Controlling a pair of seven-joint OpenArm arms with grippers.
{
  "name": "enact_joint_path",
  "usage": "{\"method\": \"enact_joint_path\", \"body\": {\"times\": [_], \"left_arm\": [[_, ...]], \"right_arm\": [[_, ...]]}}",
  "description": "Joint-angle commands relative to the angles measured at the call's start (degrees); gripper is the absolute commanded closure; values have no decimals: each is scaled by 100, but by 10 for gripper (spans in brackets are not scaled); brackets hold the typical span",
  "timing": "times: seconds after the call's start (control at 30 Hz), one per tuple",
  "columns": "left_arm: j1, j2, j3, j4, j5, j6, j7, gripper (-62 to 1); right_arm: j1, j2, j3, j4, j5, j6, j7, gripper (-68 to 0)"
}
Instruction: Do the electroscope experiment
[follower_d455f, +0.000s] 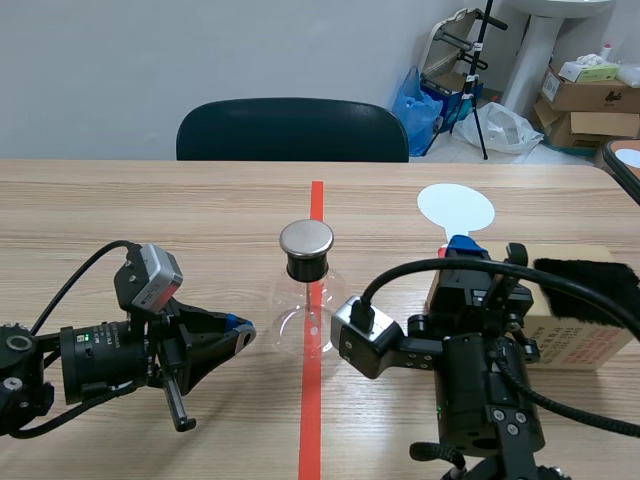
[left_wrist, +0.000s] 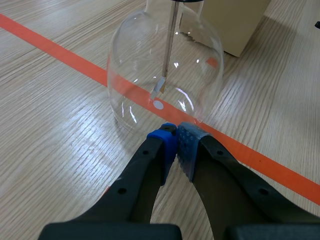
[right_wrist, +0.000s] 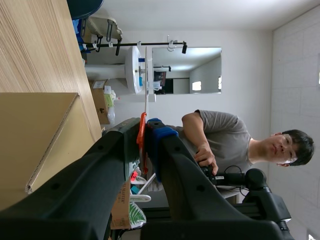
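The electroscope, a clear glass flask (follower_d455f: 300, 318) with a black stopper and a round metal cap (follower_d455f: 306, 238), stands on the orange tape line at the table's middle. In the left wrist view the flask (left_wrist: 140, 60) shows a thin rod and a small foil leaf (left_wrist: 159, 86) inside. My left gripper (follower_d455f: 243, 335) (left_wrist: 177, 139) is shut on nothing, its tips just short of the flask's base. My right gripper (follower_d455f: 462, 245) (right_wrist: 148, 125) is raised and shut on the orange handle (right_wrist: 142, 134) of a white round paddle (follower_d455f: 456, 208).
A cardboard box (follower_d455f: 585, 335) (right_wrist: 35, 125) (left_wrist: 235, 20) lies at the right with a black furry piece (follower_d455f: 585, 276) on top. A dark chair (follower_d455f: 292, 130) stands behind the table. Boxes and bags are piled at the back right. A person (right_wrist: 220, 137) is in the background.
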Motion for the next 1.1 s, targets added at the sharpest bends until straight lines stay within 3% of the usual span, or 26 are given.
{"method": "enact_joint_path", "body": {"times": [0.0, 0.17, 0.8, 1.07], "left_arm": [[-28, 26, -7, 111, -57, -35, -103, -41], [-28, 26, -7, 111, -57, -35, -103, -41], [-28, 26, -7, 111, -57, -35, -103, -41], [-28, 26, -7, 111, -57, -35, -103, -41]], "right_arm": [[81, 15, 37, 120, -4, -63, 90, -13], [81, 13, 37, 120, -4, -63, 573, -13], [81, 13, 37, 120, -4, -63, 3182, -13], [81, 13, 37, 120, -4, -63, 3447, -13]]}}
